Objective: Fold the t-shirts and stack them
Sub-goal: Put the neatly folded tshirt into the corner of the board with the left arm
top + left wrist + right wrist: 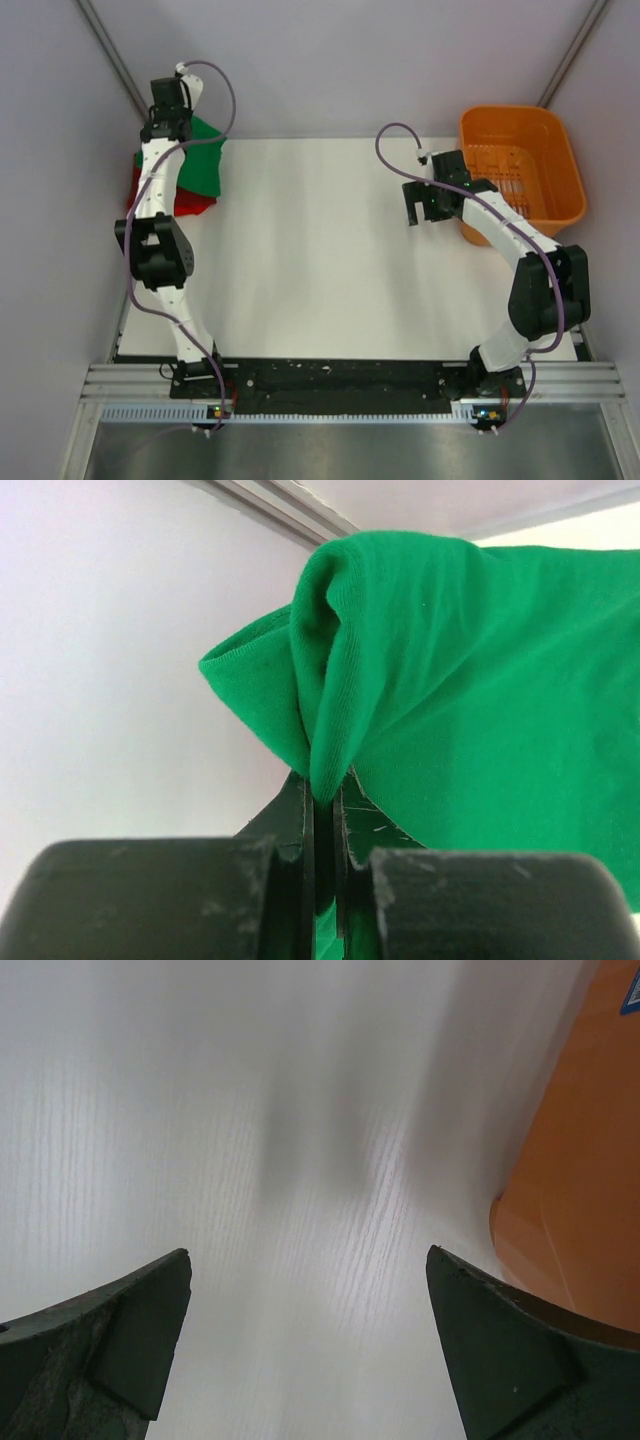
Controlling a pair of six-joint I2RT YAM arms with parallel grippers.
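The left arm (160,178) and right arm (500,222) have white links, black joints and purple cables (233,100). The left hand (322,815) and right hand (308,1255) are scuffed black.

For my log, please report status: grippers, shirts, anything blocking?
Left gripper shut on green t-shirt, far left corner. Right gripper open, empty, beside orange basket. Red t-shirt partly under the green. No obstruction visible.

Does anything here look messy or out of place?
Yes: the green t-shirt is held up over the red t-shirt at the table's far-left corner, not flat or neatly stacked. The left gripper is shut on a bunched fold of the green one.
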